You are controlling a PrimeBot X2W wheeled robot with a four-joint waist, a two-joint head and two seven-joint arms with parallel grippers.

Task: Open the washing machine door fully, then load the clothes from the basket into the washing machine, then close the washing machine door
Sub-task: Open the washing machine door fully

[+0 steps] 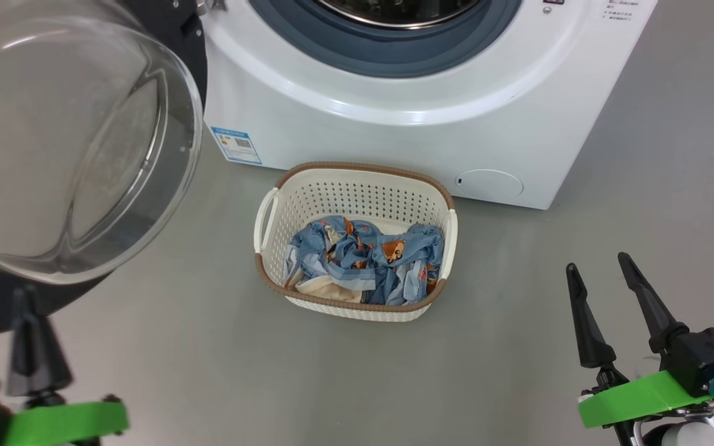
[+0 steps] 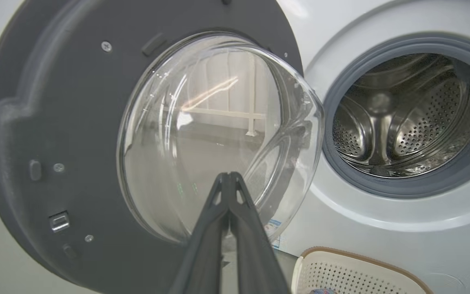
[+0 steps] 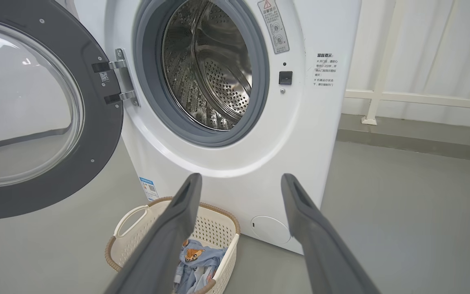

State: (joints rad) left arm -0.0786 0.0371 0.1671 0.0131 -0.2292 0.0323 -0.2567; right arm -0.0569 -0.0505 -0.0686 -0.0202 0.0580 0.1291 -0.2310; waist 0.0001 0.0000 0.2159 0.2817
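Note:
The washing machine [image 1: 394,136] stands at the top of the head view. Its steel drum [image 3: 214,73] is exposed. The washing machine door [image 1: 72,155] is swung open to the left, its glass bowl bulging toward me. On the floor in front sits the basket [image 1: 357,186], holding the light blue printed clothes [image 1: 363,254] and a cream piece [image 1: 326,286]. My left gripper [image 1: 22,294] is shut and empty, its tips [image 2: 229,176] just before the door's glass [image 2: 202,134]. My right gripper [image 1: 597,261] is open and empty, to the right of the basket [image 3: 133,241].
Grey floor [image 1: 673,186] stretches to the right of the machine and in front of the basket. A white rail and a pale wall [image 3: 382,96] lie beyond the machine's right side. The open door takes up the space at the left.

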